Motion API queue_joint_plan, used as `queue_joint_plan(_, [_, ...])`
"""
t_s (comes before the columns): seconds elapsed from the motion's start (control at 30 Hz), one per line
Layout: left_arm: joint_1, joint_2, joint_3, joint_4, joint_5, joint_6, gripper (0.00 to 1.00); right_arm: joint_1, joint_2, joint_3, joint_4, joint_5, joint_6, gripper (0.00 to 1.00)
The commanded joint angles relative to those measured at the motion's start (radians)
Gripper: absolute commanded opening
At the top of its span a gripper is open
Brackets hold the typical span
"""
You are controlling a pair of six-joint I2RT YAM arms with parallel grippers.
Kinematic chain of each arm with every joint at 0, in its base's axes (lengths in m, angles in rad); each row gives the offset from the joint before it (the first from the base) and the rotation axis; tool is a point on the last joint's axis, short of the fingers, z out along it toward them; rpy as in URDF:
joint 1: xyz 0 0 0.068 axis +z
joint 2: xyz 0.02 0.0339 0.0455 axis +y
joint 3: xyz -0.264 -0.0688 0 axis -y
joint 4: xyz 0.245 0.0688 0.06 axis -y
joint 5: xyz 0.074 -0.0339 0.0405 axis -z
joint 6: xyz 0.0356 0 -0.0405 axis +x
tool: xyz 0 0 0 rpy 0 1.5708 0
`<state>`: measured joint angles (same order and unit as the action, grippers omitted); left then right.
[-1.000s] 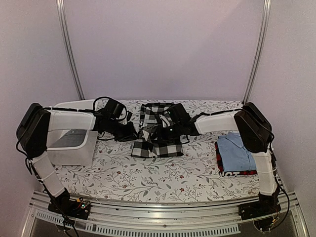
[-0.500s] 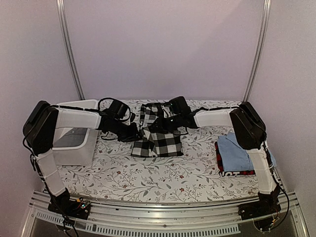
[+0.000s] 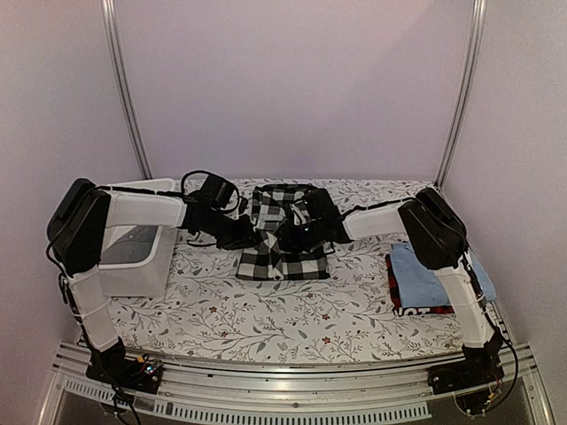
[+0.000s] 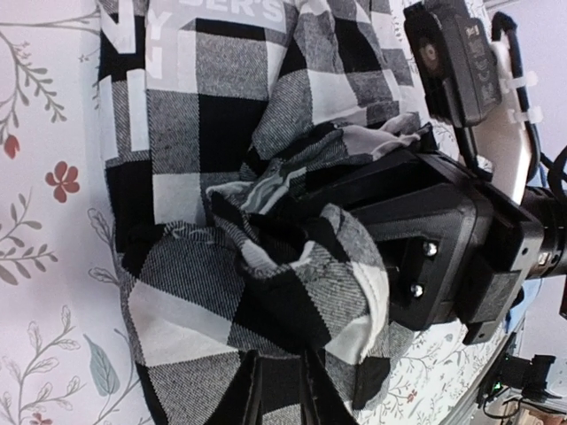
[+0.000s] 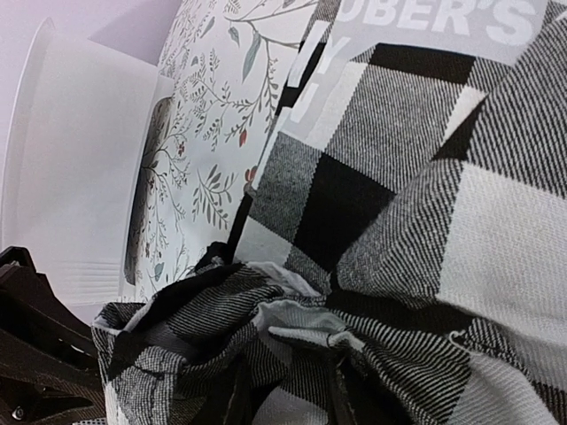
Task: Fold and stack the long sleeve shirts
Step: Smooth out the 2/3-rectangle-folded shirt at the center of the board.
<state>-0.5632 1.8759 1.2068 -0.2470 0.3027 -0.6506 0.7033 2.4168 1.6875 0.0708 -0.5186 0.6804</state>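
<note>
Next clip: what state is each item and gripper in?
checked shirt: partly folded, middle bunched up.
red-and-black shirt: folded, bottom of the stack.
blue shirt: folded, on top of the red-and-black shirt.
tub: upright, open top.
left gripper: fingers shut on checked shirt.
right gripper: fingers partly open at checked shirt.

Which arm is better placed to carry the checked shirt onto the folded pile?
Right, probably. The left gripper pinches the checked shirt and the right gripper is partly open at it, but the folded light blue shirt, its destination, lies on the robot's right.
</note>
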Motion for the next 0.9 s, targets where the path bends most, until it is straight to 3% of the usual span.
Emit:
queue_joint_plan(0.0, [-0.014,0.038,0.04,-0.003,-0.017,0.018,0.15,-0.024,-0.066,-0.027,0.003,0.04,0.006,0.3])
queue_joint_plan(0.37, [0.049,0.016,0.091,-0.054,-0.101,0.056,0.21,-0.027,-0.279,-0.086,0.019,0.073,-0.005,0.4])
queue_joint_plan(0.53, [0.085,0.059,0.137,-0.087,-0.099,0.087,0.23,-0.027,-0.286,-0.095,-0.003,0.039,-0.044,0.47])
queue_joint_plan(0.87, [0.096,0.139,0.173,-0.098,-0.063,0.093,0.26,-0.018,-0.219,-0.095,-0.049,-0.037,-0.094,0.5])
